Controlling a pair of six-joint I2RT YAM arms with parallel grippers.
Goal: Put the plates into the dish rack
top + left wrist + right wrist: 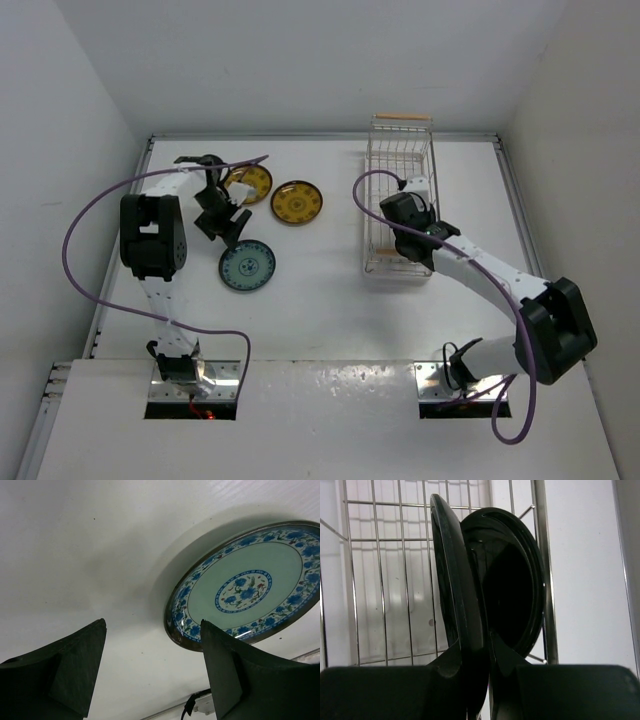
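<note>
The pale teal patterned plate [247, 266] lies flat on the table and also shows in the left wrist view [245, 587]. My left gripper [226, 218] [152, 630] is open and empty, just up-left of that plate. Two mustard-yellow plates [250, 182] [297, 202] lie flat behind it. My right gripper [412, 232] [477, 647] is inside the dish rack [400, 150] [380, 580], shut on the rim of a black plate [455, 580] held on edge. A second black plate [515, 575] stands on edge right behind it.
White walls close in the table on the left, back and right. The rack stands at the back right with a wooden handle bar [402, 117] at its far end. A purple cable [90, 215] loops off the left arm.
</note>
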